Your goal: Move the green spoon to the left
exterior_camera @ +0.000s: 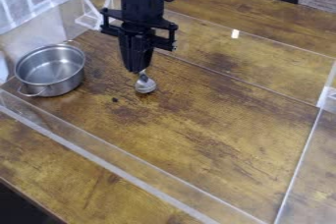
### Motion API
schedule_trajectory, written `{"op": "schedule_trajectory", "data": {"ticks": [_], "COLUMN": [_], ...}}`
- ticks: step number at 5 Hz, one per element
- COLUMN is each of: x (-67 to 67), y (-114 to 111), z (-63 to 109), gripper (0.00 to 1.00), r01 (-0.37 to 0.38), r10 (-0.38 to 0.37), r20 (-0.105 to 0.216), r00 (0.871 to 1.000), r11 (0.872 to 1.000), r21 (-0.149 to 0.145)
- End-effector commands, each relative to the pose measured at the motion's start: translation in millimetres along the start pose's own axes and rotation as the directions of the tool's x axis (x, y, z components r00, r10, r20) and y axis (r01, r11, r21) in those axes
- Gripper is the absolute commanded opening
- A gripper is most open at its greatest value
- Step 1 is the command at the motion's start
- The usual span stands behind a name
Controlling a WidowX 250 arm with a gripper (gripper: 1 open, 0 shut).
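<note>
The green spoon (144, 85) lies on the desk (230, 120), near the middle of the wooden top. Only its round grey end shows, and the handle is hidden under the robot's fingers. The hand (140, 70) points straight down and stands directly over the spoon, with its fingers closed together at the place where the handle must be. Whether the fingers pinch the handle, the picture does not show clearly. The spoon is not lifted, and I cannot say for sure whether it is held.

In my judgement the task is near its end. The spoon seems to have been moved to the left, but I cannot say whether the hand has already let go of it. What is left is at most the release and for the hand to draw away.

To the left of the spoon stands a steel bowl (49, 69), well apart from it. It takes part of the left side, so the spoon probably had to stop before it. A clear wall (132, 174) runs along the front of the desk.
</note>
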State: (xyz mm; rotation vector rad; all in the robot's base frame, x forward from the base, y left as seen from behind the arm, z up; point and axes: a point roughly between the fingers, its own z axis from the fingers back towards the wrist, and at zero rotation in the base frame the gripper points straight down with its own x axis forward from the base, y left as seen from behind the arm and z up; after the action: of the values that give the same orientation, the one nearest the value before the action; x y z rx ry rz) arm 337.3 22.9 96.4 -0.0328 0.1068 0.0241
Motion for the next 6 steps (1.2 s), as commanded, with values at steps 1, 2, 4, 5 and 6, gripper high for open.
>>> {"op": "schedule_trajectory", "data": {"ticks": [1,2,4,5,6], "x": [3.8,4.6,7.7,9.7,11.8], "y": [7.7,9.2,13.0,15.1,17.6], "z": [36.6,37.6,34.7,31.6,27.9], "gripper": [0.00,0.00,0.00,0.00,0.00], "r01": [-0.015,-0.016,-0.021,-0.024,-0.027], "r10": [0.015,0.015,0.020,0.023,0.027], "r20": [0.110,0.110,0.105,0.101,0.095], "r00": [0.994,0.994,0.994,0.995,0.995], "r11": [1.000,1.000,1.000,1.000,1.000], "r21": [0.005,0.004,0.001,0.000,-0.001]}}
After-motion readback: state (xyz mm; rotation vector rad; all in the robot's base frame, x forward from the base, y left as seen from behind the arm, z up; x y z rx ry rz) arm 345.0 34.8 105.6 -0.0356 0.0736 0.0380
